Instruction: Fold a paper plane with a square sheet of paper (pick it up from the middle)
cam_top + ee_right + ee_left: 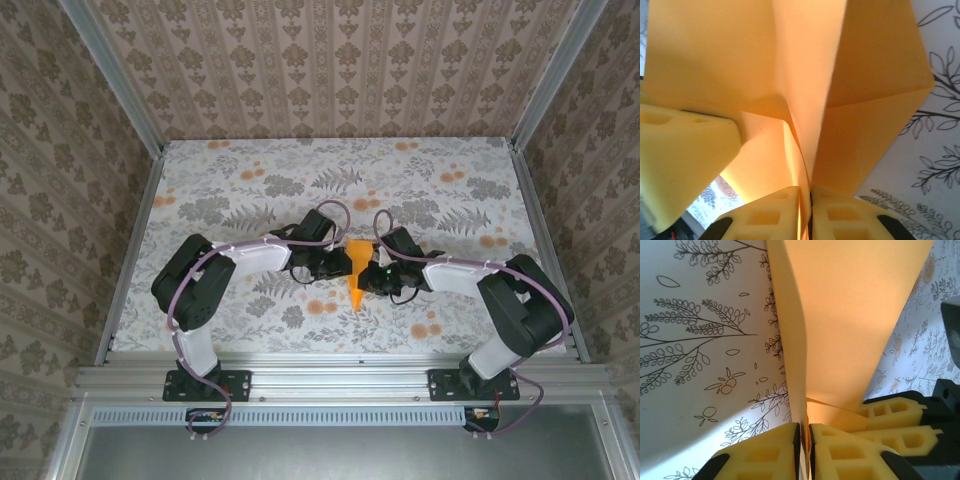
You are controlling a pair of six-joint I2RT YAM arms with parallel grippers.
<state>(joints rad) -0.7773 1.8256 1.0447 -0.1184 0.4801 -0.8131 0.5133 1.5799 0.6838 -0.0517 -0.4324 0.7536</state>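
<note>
- Yellow fingers of the left gripper sit closest to its wrist camera. They are pressed together on a folded edge of the paper plane, with only the thin orange layers between them.
- Opposite it, the right gripper is clamped the same way on the central ridge, its pads meeting at the crease.
- Seen from above, the plane is held between the two grippers near the middle of the worktop, a little toward the near edge. Whether its tip touches the surface cannot be told.
- Its long axis runs from far edge to near edge, with the wide end toward the far edge and the point toward the near edge.
- Both grippers reach in across that axis, one from the left edge's side and one from the right, and they almost touch each other.
- Neither arm looks nearer, so either could hold the plane while the other lets go. Any further crease would probably have to run along that far-to-near line, with the free gripper sliding toward the tip.
</note>
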